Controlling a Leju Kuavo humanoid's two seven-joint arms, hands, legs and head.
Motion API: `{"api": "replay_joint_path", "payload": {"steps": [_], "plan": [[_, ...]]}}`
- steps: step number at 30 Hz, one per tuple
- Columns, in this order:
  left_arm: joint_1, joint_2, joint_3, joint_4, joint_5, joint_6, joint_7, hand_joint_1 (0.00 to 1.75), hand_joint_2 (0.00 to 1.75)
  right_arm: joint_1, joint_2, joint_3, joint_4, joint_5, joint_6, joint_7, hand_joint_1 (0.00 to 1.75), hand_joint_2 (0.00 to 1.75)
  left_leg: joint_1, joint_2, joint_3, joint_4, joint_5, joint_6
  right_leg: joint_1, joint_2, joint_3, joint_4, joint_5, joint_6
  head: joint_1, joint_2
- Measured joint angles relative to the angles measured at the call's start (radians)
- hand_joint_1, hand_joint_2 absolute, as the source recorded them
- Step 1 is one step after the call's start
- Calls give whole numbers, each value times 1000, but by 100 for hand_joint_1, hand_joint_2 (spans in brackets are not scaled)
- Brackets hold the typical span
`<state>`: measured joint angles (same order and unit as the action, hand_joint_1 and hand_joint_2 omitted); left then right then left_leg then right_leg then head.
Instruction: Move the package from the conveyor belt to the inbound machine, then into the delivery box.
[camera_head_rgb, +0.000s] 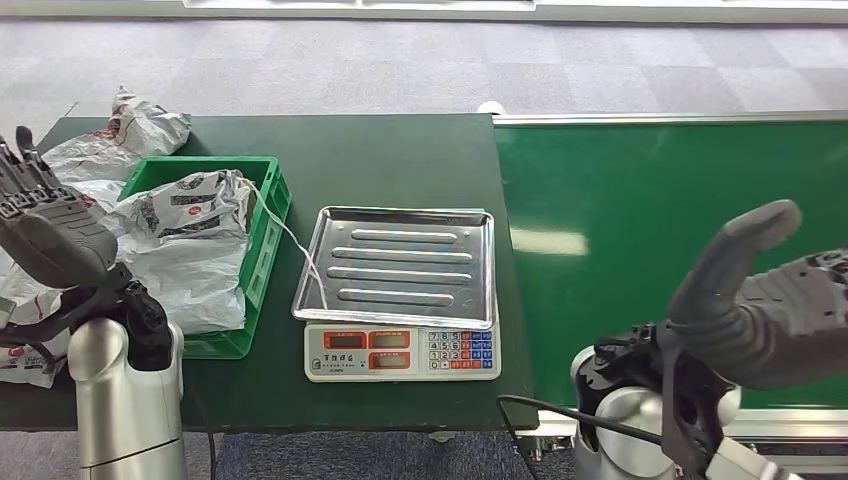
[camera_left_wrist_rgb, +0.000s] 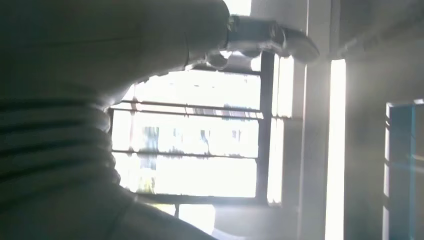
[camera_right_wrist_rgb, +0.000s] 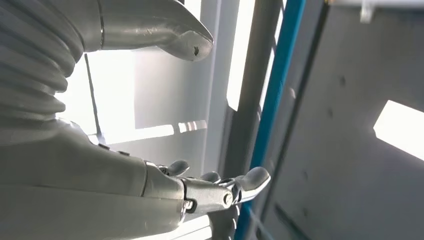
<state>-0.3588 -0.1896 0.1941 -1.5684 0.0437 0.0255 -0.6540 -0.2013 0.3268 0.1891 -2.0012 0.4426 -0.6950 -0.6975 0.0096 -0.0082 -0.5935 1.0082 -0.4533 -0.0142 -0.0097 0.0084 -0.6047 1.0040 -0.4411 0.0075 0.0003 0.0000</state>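
Note:
A white-and-grey plastic package (camera_head_rgb: 190, 215) lies in the green delivery box (camera_head_rgb: 268, 210) at the table's left. The inbound machine is a scale (camera_head_rgb: 400, 352) with a ribbed steel tray (camera_head_rgb: 400, 262) on top, and the tray is bare. To the right runs the green conveyor belt (camera_head_rgb: 680, 210). My left hand (camera_head_rgb: 40, 215) is raised beside the box, fingers apart, holding nothing. My right hand (camera_head_rgb: 770, 300) hovers over the belt's near edge with its thumb up and nothing in it. In the wrist views, the left hand's thumb (camera_left_wrist_rgb: 270, 37) and the right hand's fingers (camera_right_wrist_rgb: 225, 187) stand apart.
More crumpled plastic bags (camera_head_rgb: 140, 130) lie on the dark green table (camera_head_rgb: 380, 150) behind and left of the box. A thin white cable (camera_head_rgb: 290, 235) runs from the box to the scale. Grey carpet lies beyond the table.

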Motion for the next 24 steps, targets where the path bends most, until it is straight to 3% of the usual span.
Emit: {"api": "replay_joint_path", "payload": {"steps": [4, 9, 11, 14, 17, 20, 24], "plan": [[52, 11, -79, -66, 15, -38, -1, 0, 175, 15, -9, 65, 41, -24, 0, 0, 0, 175, 0, -1, 0, 0, 0, 0, 0, -1, 0, 0, 0, 0, 0, 0], [79, 20, -116, -103, 18, -47, -5, 0, 175, 25, -16, 98, 64, -32, 1, 0, 0, 175, 0, -1, 0, 0, 0, 0, 0, -1, 0, 0, -1, 0, 0, 0], [91, 24, -129, -111, 28, -96, -19, 0, 175, 26, -25, 115, 75, -82, 18, 0, 0, 175, 0, -1, 0, 0, 0, 0, 0, -1, 0, 0, -1, 0, 0, 0], [139, 22, -165, -144, 25, -329, -40, 0, 175, 27, -68, 168, 101, -249, 150, 0, 0, 175, 0, 0, 0, 0, 0, 0, -1, -1, 0, 0, -1, 0, 0, 0], [203, -3, -227, -188, 13, -523, -46, 0, 175, 35, -92, 202, 112, -358, 375, 0, 0, 175, 0, -1, 0, 0, -1, 1, -2, -1, 0, 0, -1, 1, 0, 0], [255, -27, -301, -222, 13, -573, -47, 0, 175, 56, -95, 205, 118, -407, 557, 0, 0, 175, -1, -1, 0, 0, -2, 2, -2, -1, 0, -1, -2, 2, 0, 0], [301, -51, -361, -244, 28, -605, -48, 0, 175, 72, -95, 205, 128, -399, 632, 0, 0, 175, -1, 0, 0, 0, -3, 2, -2, -1, 0, -1, -3, 2, 0, 0]]}}
